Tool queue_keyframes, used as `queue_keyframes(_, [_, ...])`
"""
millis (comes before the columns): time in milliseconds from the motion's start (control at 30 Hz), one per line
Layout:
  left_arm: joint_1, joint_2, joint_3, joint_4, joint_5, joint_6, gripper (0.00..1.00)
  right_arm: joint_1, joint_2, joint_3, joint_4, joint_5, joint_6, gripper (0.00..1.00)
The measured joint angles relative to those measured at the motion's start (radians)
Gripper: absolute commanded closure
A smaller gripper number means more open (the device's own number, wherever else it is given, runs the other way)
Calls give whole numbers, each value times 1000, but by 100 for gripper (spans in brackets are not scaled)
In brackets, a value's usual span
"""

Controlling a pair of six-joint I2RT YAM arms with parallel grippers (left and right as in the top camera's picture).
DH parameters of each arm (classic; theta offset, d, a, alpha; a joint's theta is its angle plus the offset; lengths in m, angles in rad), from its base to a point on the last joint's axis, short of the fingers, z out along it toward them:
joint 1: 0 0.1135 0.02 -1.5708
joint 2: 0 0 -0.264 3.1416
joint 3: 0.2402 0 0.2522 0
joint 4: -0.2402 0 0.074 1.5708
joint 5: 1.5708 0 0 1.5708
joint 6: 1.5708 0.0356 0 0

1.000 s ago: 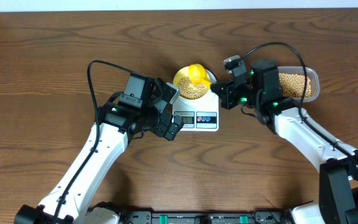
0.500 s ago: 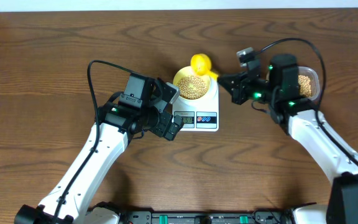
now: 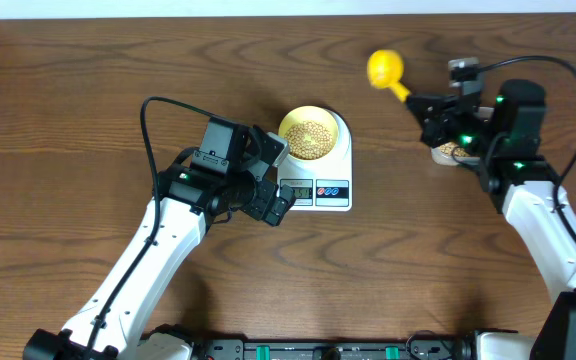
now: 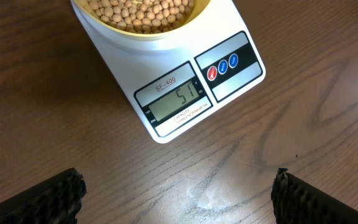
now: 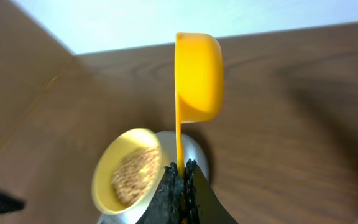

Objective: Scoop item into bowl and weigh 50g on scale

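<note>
Yellow scoop (image 3: 384,68), clenched in the right tool (image 5: 180,183), hangs far right of the scale (image 4: 176,99) (reading 51); left tool (image 3: 278,205) released. Weighing seems done; park scoop.

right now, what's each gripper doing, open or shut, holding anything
Left gripper: open, empty, at the scale's left side.
Right gripper: shut on the handle of the yellow scoop.

Scale (image 3: 343,152): we saw it on the wooden table (image 3: 118,80).
Bowl (image 3: 285,127): we saw it on the scale's far end, holding beans (image 3: 308,138).
Left gripper (image 3: 275,176): we saw it spread wide beside the scale's left edge.
Right gripper (image 3: 417,101): we saw it clamped on the handle of a yellow scoop (image 3: 384,68), well apart from the bowl.
</note>
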Motion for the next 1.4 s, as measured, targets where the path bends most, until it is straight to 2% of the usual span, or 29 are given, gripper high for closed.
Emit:
queue_keyframes(300, [0,0,0,0,0,0,2,-102,0,0,104,25,2,99])
queue_keyframes(600, [0,0,0,0,0,0,2,-134,0,0,116,71,2,99])
queue_keyframes(1167, [0,0,0,0,0,0,2,-228,-1,0,-55,77,32,99])
queue_keyframes(1400, [0,0,0,0,0,0,2,-301,-45,0,-233,69,79,99])
